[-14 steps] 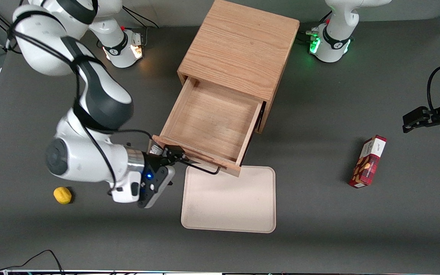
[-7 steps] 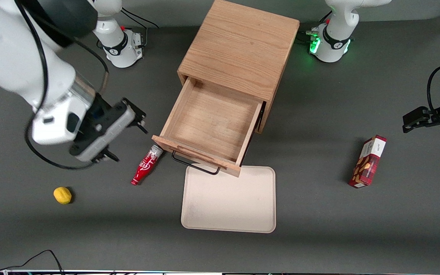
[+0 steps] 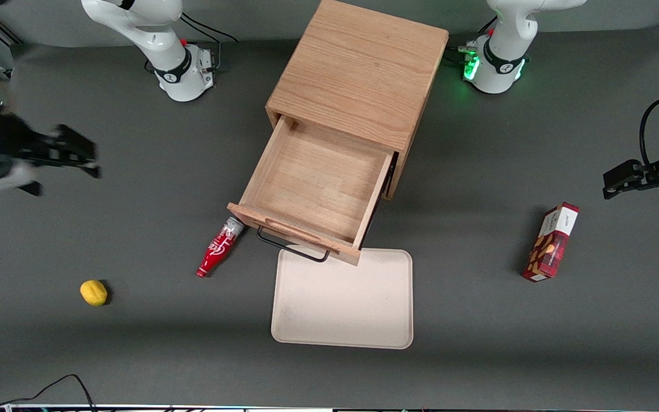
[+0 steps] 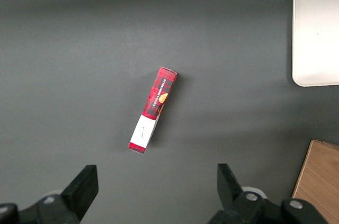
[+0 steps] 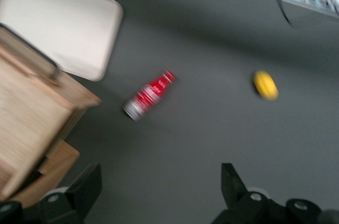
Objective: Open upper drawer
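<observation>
The upper drawer (image 3: 315, 189) of the oak cabinet (image 3: 358, 74) stands pulled far out, its shallow wooden tray bare inside. Its thin black wire handle (image 3: 292, 247) hangs over the edge of a cream tray. My gripper (image 3: 63, 171) is raised well away from the drawer, toward the working arm's end of the table. It is open and holds nothing. In the right wrist view the gripper (image 5: 160, 176) hovers over bare mat, with the drawer's corner (image 5: 26, 118) and handle (image 5: 32, 54) to one side.
A red bottle (image 3: 219, 249) lies beside the drawer's front corner. A yellow lemon (image 3: 94, 292) sits nearer the front camera. The cream tray (image 3: 342, 297) lies in front of the drawer. A red snack box (image 3: 551, 241) lies toward the parked arm's end.
My gripper let go of the drawer handle, rose and swung away toward the working arm's end of the table. The red bottle came into sight. The drawer stayed put.
</observation>
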`<state>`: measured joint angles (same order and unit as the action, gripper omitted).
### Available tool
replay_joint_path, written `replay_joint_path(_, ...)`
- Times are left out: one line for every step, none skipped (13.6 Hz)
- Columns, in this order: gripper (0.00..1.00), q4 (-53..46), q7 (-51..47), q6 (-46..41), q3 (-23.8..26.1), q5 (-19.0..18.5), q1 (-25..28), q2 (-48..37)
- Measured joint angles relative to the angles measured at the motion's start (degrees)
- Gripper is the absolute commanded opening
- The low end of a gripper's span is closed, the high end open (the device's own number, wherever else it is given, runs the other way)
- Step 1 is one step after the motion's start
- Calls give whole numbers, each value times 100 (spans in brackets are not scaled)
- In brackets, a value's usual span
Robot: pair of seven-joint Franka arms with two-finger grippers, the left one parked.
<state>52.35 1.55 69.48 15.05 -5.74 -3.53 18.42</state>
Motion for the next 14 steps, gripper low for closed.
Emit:
replay_joint_path(100, 227, -1, -151, -298, 126, -58, -216)
replay_joint_path(100, 658, -11, -157, -622, 316, -70, -508)
replay_joint_path(100, 1286, -22, 34, -960, 542, -66, -889)
replay_joint_path(100, 2016, -22, 343, -1228, 683, -70, -1321)
replay_joint_path(100, 2728, -22, 678, -1392, 751, -76, -1747)
replay_joint_path(100, 3453, -30, 1029, -1472, 776, -78, -2185)
replay_joint_path(100, 4143, -97, 1349, -1489, 781, -77, -2602)
replay_joint_path(100, 4757, -215, 1582, -1482, 783, -69, -2961)
replay_joint_path(100, 5170, -306, 1710, -1472, 784, -59, -3203)
replay_joint_path(100, 5380, -379, 1788, -1465, 782, -53, -3333)
replay_joint_path(100, 5405, -510, 1824, -1461, 771, -52, -3368)
replay_joint_path(100, 5354, -693, 1782, -1461, 761, -52, -3363)
replay_joint_path(100, 5266, -856, 1644, -1460, 756, -52, -3345)
replay_joint_path(100, 5167, -944, 1489, -1460, 756, -52, -3321)
